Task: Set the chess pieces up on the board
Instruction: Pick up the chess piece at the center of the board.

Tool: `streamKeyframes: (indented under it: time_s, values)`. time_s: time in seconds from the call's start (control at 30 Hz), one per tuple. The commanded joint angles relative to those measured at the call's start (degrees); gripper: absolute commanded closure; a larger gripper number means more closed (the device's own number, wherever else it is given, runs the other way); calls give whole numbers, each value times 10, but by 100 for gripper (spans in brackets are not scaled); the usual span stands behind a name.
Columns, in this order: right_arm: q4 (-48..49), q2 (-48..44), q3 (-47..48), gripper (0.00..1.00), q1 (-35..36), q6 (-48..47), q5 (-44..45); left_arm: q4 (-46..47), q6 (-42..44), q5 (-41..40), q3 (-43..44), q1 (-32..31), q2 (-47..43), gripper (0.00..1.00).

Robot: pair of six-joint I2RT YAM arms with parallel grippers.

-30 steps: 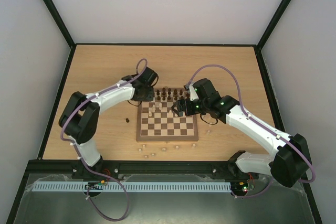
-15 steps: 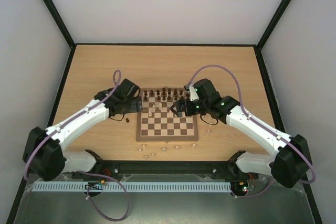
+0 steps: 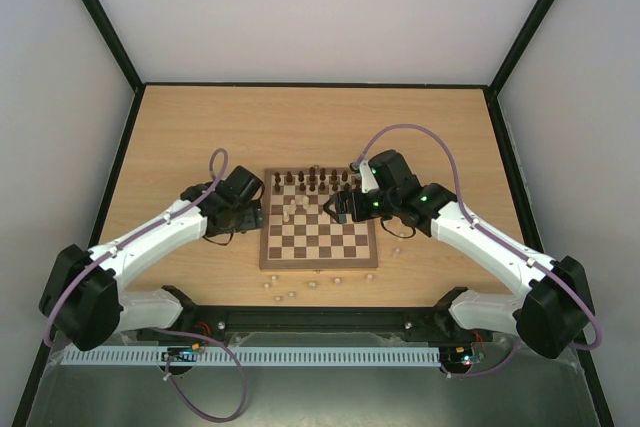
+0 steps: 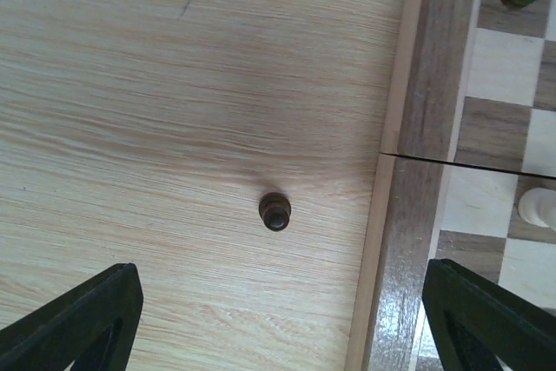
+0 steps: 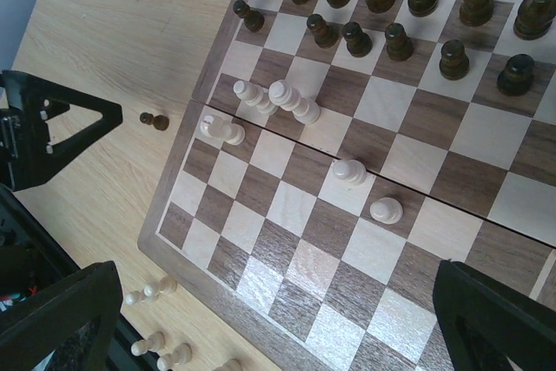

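Tabletop; board partly under right arm.

Even light, glare on board

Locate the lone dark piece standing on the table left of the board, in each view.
Top external: not visible; the left hand hangs over that patch of table beside the board.
Left wrist: the dark piece sits at centre, seen from above, between the open fingers.
Right wrist: left of centre, on bare table.
Shared landmark: the board's left border, just right of the piece.
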Motion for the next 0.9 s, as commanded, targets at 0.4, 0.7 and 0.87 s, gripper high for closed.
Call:
streamKeyframes:
  time_s: [0.4, 0.7, 0.87]
  values:
    - [5, -6, -10, 1, 2, 0, -19, 66, -21, 8, -53, 0, 62, 38]
    - [7, -5, -12, 1, 2, 0, -21, 102, -14, 13, -61, -1, 99, 56]
    - [6, -6, -13, 1, 2, 0, -19, 115, -10, 17, -58, 0, 117, 62]
